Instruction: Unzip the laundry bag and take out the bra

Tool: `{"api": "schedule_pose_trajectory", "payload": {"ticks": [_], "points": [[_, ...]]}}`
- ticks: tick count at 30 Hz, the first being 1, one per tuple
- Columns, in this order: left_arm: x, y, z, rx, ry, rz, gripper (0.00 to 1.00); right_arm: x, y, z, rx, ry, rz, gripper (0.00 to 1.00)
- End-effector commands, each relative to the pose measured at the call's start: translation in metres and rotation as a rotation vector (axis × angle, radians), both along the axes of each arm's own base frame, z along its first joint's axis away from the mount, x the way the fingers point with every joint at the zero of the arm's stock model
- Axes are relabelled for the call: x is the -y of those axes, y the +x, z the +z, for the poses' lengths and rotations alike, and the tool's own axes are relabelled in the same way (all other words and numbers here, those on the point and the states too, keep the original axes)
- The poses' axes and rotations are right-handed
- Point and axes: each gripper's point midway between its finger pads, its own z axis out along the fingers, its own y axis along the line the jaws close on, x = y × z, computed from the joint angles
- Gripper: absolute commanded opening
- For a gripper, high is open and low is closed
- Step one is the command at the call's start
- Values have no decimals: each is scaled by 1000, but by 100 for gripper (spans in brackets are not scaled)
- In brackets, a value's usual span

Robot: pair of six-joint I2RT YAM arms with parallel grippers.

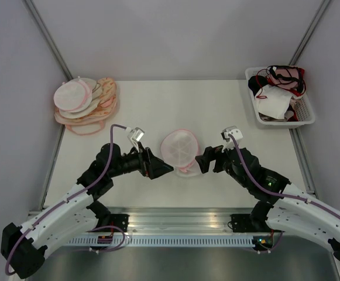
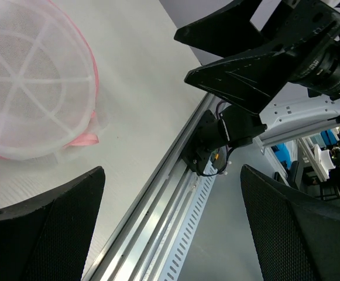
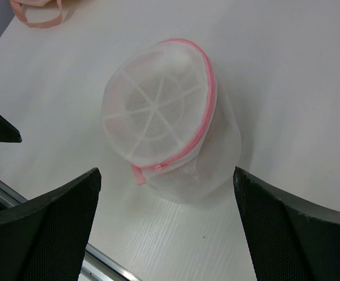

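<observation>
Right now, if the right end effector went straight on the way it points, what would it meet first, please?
Most likely the laundry bag, lying just ahead of the open right end effector; depth is unclear.

A white matte tabletop [image 1: 158, 111] with a faint ribbed grain spreads ahead of the left gripper [image 1: 161, 168] and the right gripper [image 1: 202, 161]. Three sides are closed in: a plain pale grey back wall [image 1: 175, 35] far beyond both grippers, a matching left wall [image 1: 11, 117] outward of the left gripper, and a right wall [image 1: 339, 88] outward of the right one. Two grey metal corner posts [image 1: 50, 41] stand where the walls meet. Behind the grippers, along the table's near edge, runs a brushed aluminium rail [image 1: 181, 219], then a white slotted cable duct [image 1: 181, 240], then smooth grey floor [image 1: 187, 266]. The light is soft and even, and shadows are faint.
</observation>
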Motion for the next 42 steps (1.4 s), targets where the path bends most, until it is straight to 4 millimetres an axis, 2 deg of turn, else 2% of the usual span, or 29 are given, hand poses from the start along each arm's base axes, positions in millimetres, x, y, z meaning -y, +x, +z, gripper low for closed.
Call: {"api": "schedule_pose_trajectory", "payload": {"ticks": [1, 9, 11, 12, 14, 15, 16, 19, 21, 26, 29, 30, 31, 34, 37, 38, 40, 41, 42], "points": [[-5, -4, 9, 42, -24, 10, 100, -7, -1, 2, 0, 23, 16, 98], [-6, -13, 5, 38, -33, -18, 99, -15, 6, 0, 6, 57, 5, 98], [-7, -14, 7, 44, -41, -14, 100, -15, 12, -9, -27, 41, -41, 98], [-8, -14, 7, 47, -44, -11, 100, -7, 18, -15, -41, 10, -95, 98], [-10, -14, 3, 42, -42, -2, 100, -11, 25, -24, -98, -12, -154, 98], [-11, -13, -1, 36, -38, 12, 100, -14, 28, -23, -107, -13, -161, 98], [-11, -12, -3, 30, -36, 17, 100, -20, 30, -35, -137, -34, -158, 98], [-12, -11, -7, 17, -32, 29, 100, -34, 34, -44, -176, 2, -165, 98], [-13, -11, -11, 4, -28, 36, 100, -33, 37, -51, -184, 15, -202, 98], [-15, -10, -16, -13, -30, 57, 100, -12, 54, -65, -149, -25, -354, 98], [-15, -11, -18, -17, -29, 56, 100, -23, 66, -71, -126, 2, -332, 97], [-15, -11, -19, -19, -28, 58, 100, -26, 68, -81, -143, -14, -318, 95], [-15, -11, -19, -24, -29, 58, 100, -31, 73, -82, -138, 1, -306, 93], [-15, -13, -18, -25, -35, 51, 100, -35, 89, -92, -152, 14, -288, 85], [-17, -15, -17, -22, -45, 54, 100, -39, 99, -98, -159, 38, -258, 65], [-18, -15, -20, -26, -42, 60, 100, -35, 104, -97, -156, 43, -267, 41], [-19, -16, -19, -25, -46, 62, 100, -33, 109, -98, -166, 45, -258, 17], [-19, -16, -21, -29, -45, 62, 100, -34, 109, -98, -171, 51, -249, 0], [-19, -16, -21, -27, -44, 62, 100, -39, 106, -93, -179, 75, -210, 1]]}}
